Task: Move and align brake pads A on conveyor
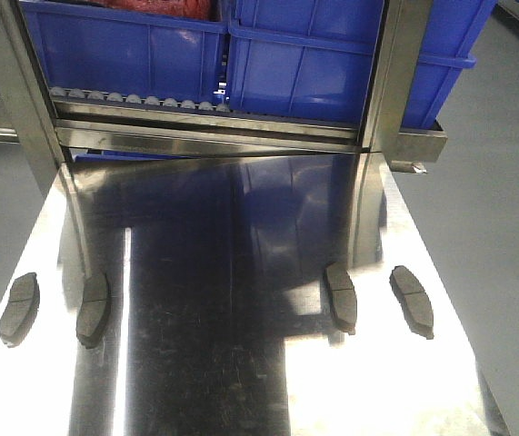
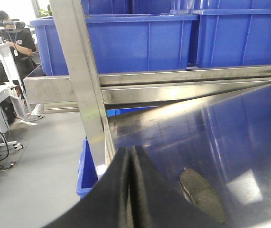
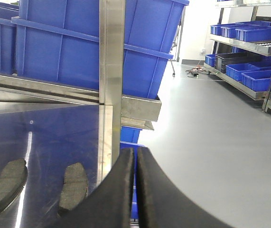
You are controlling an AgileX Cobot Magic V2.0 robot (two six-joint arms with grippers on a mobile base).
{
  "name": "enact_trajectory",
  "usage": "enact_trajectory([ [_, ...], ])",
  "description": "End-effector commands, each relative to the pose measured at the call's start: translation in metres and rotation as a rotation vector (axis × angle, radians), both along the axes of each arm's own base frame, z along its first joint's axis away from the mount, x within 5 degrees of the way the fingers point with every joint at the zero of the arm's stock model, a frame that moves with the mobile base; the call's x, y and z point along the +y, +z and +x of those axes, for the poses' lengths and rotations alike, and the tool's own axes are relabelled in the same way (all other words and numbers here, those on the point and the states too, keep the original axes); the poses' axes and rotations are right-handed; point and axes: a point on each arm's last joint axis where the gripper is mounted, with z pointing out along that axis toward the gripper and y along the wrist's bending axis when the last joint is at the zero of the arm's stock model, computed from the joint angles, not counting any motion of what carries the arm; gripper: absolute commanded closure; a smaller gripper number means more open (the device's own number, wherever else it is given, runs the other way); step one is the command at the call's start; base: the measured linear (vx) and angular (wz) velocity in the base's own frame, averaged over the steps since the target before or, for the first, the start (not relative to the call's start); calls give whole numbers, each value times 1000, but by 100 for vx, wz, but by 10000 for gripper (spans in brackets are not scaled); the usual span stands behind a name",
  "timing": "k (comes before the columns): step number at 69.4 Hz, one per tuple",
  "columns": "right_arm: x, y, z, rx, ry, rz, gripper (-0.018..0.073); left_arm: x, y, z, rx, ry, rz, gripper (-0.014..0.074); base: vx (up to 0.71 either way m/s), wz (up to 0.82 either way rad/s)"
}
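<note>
Shiny steel table [image 1: 214,363] fills the front view, w/ blue bins [image 1: 304,64] on a roller rack [image 1: 132,98] behind it & grey floor [image 1: 504,227] on both sides. Right wrist view shows shelving [image 3: 254,42] w/ more blue bins across the room. Left wrist view shows a person [image 2: 12,40] in the bkgd.

All four brake pads A lie flat on the steel. Far-left pad [image 1: 18,309] & inner-left pad [image 1: 94,311] are near the left edge. Inner-right pad [image 1: 341,298] & far-right pad [image 1: 412,301] are near the right edge. The two pairs are well apart.

Left gripper [image 2: 130,152] is over the table's left edge by the left upright [image 2: 78,71]. Its fingers are pressed together w/ nothing between, and one pad is just to its right. Right gripper [image 3: 135,152] is by the right upright [image 3: 111,71], also closed tight & empty, w/ two pads to its left.
</note>
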Motion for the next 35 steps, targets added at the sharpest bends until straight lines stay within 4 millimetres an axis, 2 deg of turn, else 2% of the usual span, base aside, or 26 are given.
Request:
enact_trajectory([
  [1,0,6,-1,-82,1,-16,561,-1,-3,0,-31,-8,-17,602,0,0],
  [35,0,6,-1,-82,1,-16,561,-1,-3,0,-31,-8,-17,602,0,0],
])
